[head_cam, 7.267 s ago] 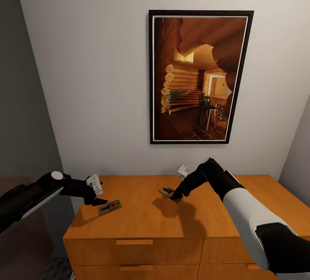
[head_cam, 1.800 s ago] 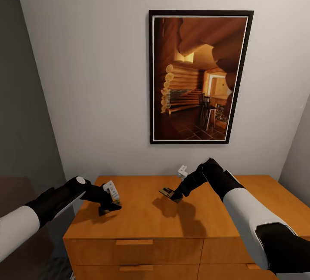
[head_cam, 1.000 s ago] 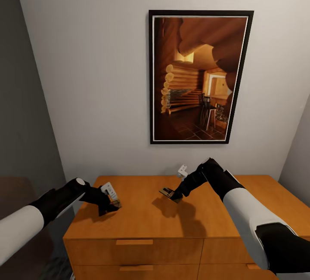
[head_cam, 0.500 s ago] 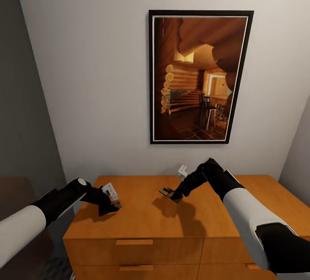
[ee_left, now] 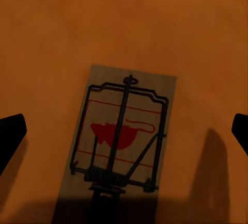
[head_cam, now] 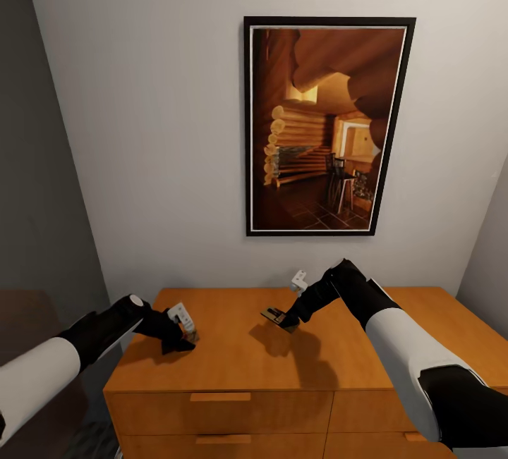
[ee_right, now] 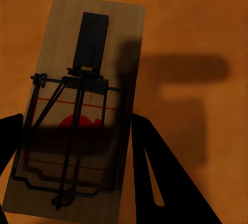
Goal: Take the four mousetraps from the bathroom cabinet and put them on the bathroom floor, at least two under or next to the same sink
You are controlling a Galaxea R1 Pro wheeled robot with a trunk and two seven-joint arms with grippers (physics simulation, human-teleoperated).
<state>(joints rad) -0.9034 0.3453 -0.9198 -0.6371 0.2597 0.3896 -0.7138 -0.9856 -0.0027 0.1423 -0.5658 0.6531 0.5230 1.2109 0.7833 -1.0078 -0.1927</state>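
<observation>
One tan mousetrap (ee_left: pixel 121 141) with dark wire and a red bit lies flat on the orange-brown cabinet top (head_cam: pixel 317 353), near its left end. My left gripper (head_cam: pixel 180 335) hovers right over it, open; its two black fingertips (ee_left: pixel 10 136) stand wide apart on either side of the board without touching it. My right gripper (head_cam: pixel 286 318) is shut on a second mousetrap (head_cam: pixel 274 316), with its fingers (ee_right: pixel 150 152) pressing the board's long edges (ee_right: pixel 77 79). That trap hangs a little above the cabinet's middle and casts a shadow on the wood.
A large framed picture (head_cam: pixel 328 127) of a log interior hangs on the white wall behind the cabinet. Wooden bar handles (head_cam: pixel 220 397) mark the drawers below the top. A dark grey panel (head_cam: pixel 35 163) stands at the left.
My left gripper has moved right over the left mousetrap and has just sunk a little closer to it. The right arm with its trap has not moved.
</observation>
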